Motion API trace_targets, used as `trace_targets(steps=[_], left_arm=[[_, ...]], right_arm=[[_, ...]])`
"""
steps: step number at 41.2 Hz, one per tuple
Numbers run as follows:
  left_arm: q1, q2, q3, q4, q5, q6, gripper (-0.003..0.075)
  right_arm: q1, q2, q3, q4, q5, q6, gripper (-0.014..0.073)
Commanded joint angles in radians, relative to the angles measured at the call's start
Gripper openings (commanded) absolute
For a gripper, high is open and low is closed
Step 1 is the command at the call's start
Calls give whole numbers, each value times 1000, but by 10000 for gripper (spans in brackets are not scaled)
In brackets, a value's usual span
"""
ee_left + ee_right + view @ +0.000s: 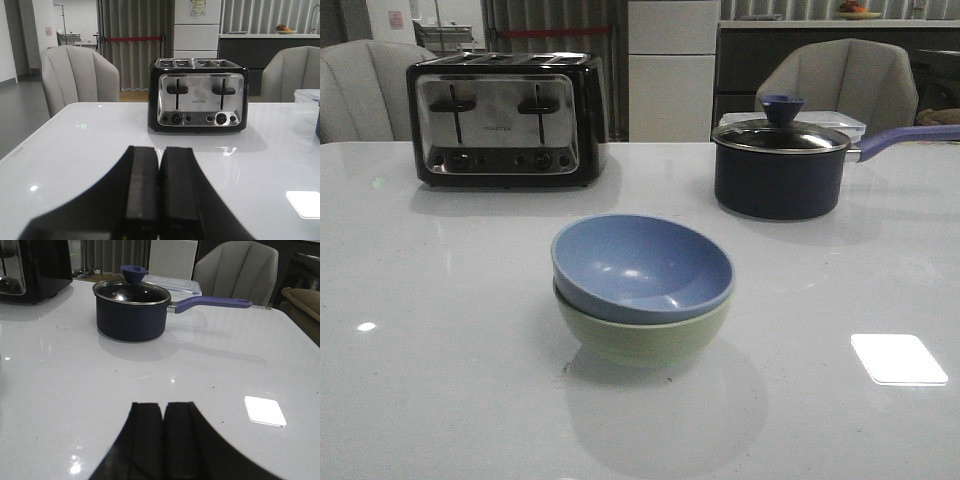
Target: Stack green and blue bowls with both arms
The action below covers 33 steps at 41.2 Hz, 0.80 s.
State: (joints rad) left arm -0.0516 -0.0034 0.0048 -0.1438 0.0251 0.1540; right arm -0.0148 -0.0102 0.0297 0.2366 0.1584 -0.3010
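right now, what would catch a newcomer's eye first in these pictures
The blue bowl nested in the green bowl at the middle of the white table draws the eye first. Behind them stand a shiny toaster to the left and a dark lidded pot with a long handle to the right.

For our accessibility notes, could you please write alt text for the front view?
A dusty blue matte bowl sits nested inside a pale green matte bowl at the centre of a glossy white table. Behind stand a black and chrome four-slot toaster on the left and a dark navy lidded saucepan on the right.
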Motion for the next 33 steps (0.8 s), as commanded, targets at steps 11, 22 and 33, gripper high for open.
trace_targets(steps=[11,22,33], left_arm=[[1,-20,3,-8,-83,-9,93],[1,-20,3,-8,-83,-9,93],[1,-20,3,-8,-83,-9,93]], right_arm=[[-1,-19,-5,-97,-175,149,55],[-1,-19,-5,-258,-244,350,55],[12,-19,-5,-256,-253,354,55]])
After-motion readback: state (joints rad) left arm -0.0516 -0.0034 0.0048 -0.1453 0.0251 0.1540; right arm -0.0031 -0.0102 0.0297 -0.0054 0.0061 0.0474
